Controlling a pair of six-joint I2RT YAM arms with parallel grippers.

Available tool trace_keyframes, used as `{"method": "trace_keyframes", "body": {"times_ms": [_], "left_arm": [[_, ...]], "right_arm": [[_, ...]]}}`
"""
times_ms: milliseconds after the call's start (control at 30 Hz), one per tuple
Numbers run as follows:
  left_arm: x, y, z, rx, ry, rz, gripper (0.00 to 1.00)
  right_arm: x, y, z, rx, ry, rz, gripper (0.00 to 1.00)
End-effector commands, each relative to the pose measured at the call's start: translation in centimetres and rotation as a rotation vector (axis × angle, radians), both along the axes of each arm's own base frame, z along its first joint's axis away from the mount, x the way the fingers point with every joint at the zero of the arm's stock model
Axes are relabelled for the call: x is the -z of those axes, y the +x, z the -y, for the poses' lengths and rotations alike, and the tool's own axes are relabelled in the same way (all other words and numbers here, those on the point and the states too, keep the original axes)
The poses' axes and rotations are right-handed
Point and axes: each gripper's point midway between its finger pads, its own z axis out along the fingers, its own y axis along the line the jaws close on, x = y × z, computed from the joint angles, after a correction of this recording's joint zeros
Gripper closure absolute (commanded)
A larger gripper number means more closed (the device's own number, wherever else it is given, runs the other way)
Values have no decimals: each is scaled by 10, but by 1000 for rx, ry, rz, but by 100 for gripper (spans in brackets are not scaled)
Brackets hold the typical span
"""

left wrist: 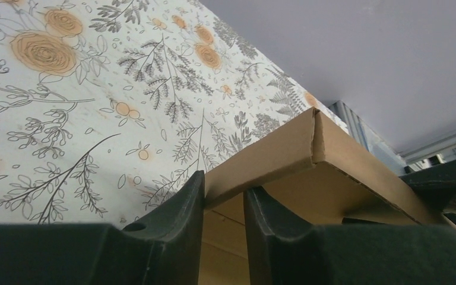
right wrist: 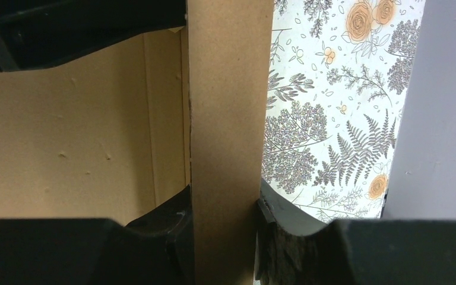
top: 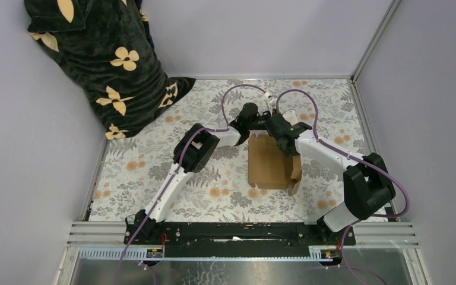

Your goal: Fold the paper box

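From above, the far edge of the paper box (top: 268,163) is covered by the left arm (top: 243,116) and the right arm (top: 285,133), so the grasp itself is hidden there. In the left wrist view the box is cut off at the bottom. Whether the left fingers (left wrist: 181,217) are pressed onto the cardboard cannot be told. In the right wrist view the wall pinched by the right fingers (right wrist: 165,228) is cropped top and bottom. The dark blanket (top: 104,65) is cut off at the top edge.
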Motion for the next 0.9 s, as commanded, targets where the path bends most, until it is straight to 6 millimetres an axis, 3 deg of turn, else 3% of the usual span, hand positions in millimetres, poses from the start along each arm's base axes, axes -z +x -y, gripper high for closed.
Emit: {"method": "trace_keyframes", "body": {"times_ms": [0,200,533,867], "left_arm": [[22,4,-3,-94,145,-27,67],[29,0,-4,-126,222,-20,69],[32,-3,-9,-157,318,0,70],[33,-16,-29,-171,446,23,70]], "right_arm": [[15,-12,-32,-78,155,-78,83],[15,-13,-42,-88,210,-87,81],[-10,-5,-33,-46,185,-9,55],[-22,-3,-29,-2,220,54,43]]}}
